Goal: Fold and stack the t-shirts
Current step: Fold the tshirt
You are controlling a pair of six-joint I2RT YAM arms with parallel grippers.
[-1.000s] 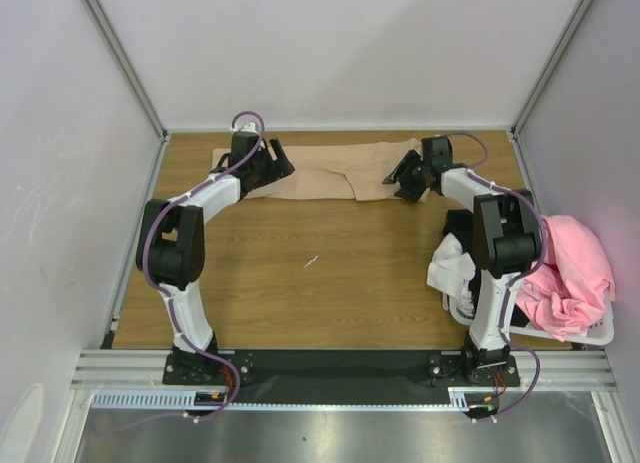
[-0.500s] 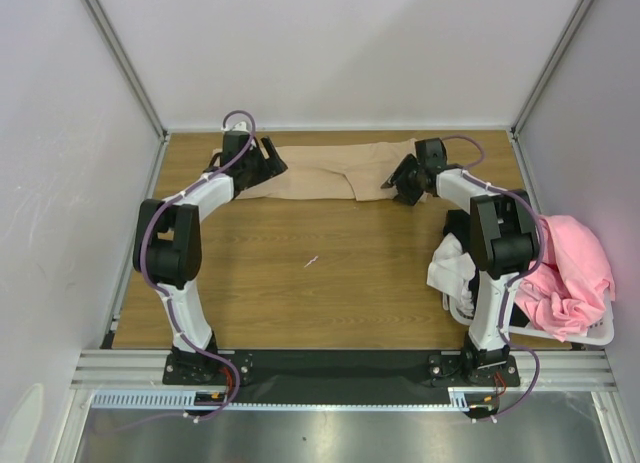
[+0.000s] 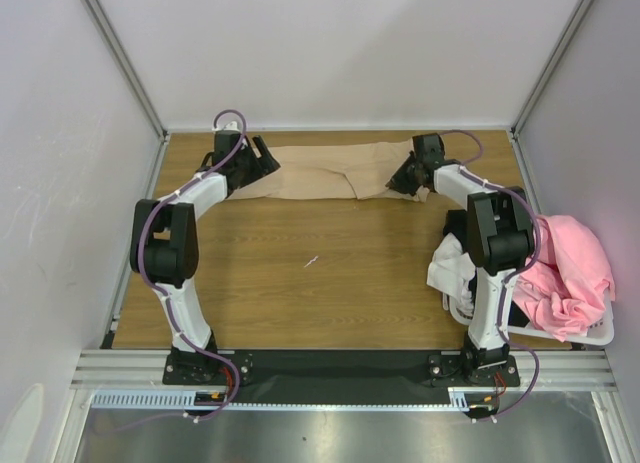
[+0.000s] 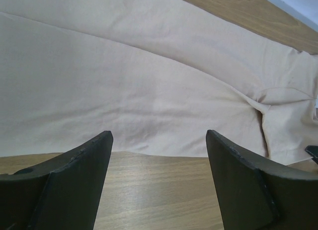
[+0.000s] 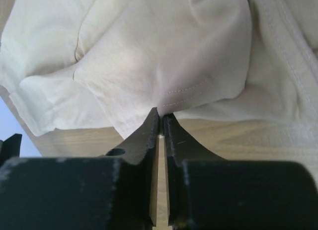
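Right end effector (image 5: 160,113) is pinching the tan t-shirt (image 5: 164,51) by its hem, jaws nearly together — left end effector (image 4: 159,136) is hovering wide open over it, gripping nothing.

The wooden table (image 3: 330,303) carries a beige t-shirt (image 3: 320,171) laid out flat in a long band along its far edge, wrinkled and bunched at its right end. A tiny pale scrap (image 3: 311,261) lies near the table's middle. At the right side, white cloth (image 3: 448,268) and black cloth (image 3: 457,223) lie heaped in a white laundry basket (image 3: 560,335).
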